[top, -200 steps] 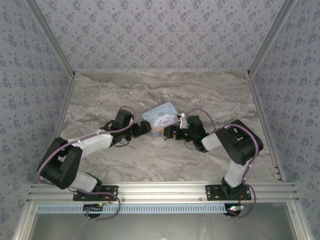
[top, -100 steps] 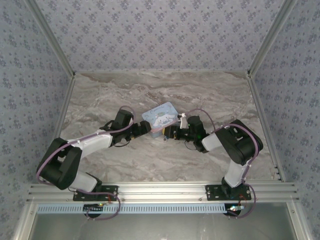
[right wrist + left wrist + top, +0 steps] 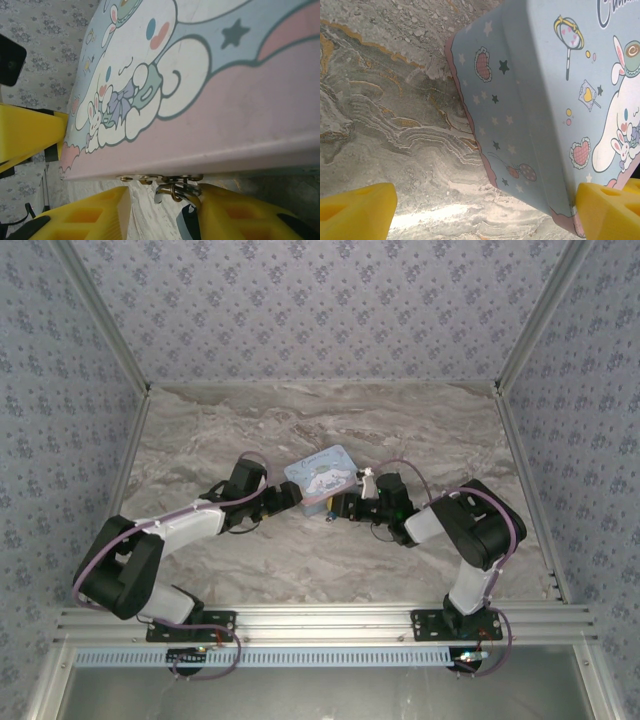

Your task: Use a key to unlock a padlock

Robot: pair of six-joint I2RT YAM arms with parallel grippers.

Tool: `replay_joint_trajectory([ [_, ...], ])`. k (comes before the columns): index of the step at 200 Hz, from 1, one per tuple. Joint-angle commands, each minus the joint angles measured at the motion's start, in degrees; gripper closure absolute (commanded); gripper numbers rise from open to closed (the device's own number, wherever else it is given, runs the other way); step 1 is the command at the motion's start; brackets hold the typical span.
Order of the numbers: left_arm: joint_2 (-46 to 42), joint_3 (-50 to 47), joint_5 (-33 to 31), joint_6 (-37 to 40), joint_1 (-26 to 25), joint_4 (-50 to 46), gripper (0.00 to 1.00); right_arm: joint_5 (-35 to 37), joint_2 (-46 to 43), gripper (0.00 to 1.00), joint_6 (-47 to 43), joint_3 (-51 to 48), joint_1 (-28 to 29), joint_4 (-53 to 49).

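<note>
Right wrist view: the padlock [image 3: 188,224] hangs by its silvery shackle [image 3: 172,189] from the clasp on the rim of the cartoon tin [image 3: 225,100]. Its blue-teal body is tucked against one yellow finger of the right gripper [image 3: 164,200], while the other finger stands off with bare marble between, so these jaws are parted and clamped on nothing. From the left wrist, the left gripper [image 3: 485,200] straddles the tin's corner, spread wide — one finger touching the tin wall, the other well clear over the table [image 3: 380,100] — so nothing pins the tin. The tin lies near the table's middle, a little toward the far edge. The risk, I judge: fingers meeting off-centre would swing the dangling lock aside or catch only the shackle, and the unbraced tin could slide or pivot under that push.
</note>
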Motion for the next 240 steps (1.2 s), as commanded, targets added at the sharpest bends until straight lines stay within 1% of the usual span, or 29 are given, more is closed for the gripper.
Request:
replay_joint_trajectory([
  [1, -0.53, -0.71, -0.91, 0.52, -0.54, -3.57, 0.08, -1.69, 0.36, 0.63, -0.09, -0.51, -0.2, 2.31],
  [81, -0.41, -0.53, -1.28, 0.54, -0.52, -4.0, 0.08, -1.78, 0.36, 0.78, -0.33, -0.26, -0.16, 1.08],
  [104, -0.41, -0.43, -1.35, 0.59, -0.55, -4.07, 0.08, -1.8, 0.42, 0.8, -0.41, -0.32, -0.28, 0.61],
  [117, -0.31, -0.4, -1.44, 0.59, -0.55, -4.09, 0.08, -1.71, 0.4, 0.8, -0.38, -0.6, -0.33, 0.52],
  [174, -0.39, -0.49, -1.57, 0.53, -0.55, -4.18, 0.08, -2.25, 0.1, 0.73, -0.36, -1.35, -0.51, 0.96],
  [240, -0.57, -0.62, -1.63, 0.6, -0.52, -4.36, 0.08, -2.35, 0.09, 0.74, -0.42, -2.07, -0.6, 1.65],
])
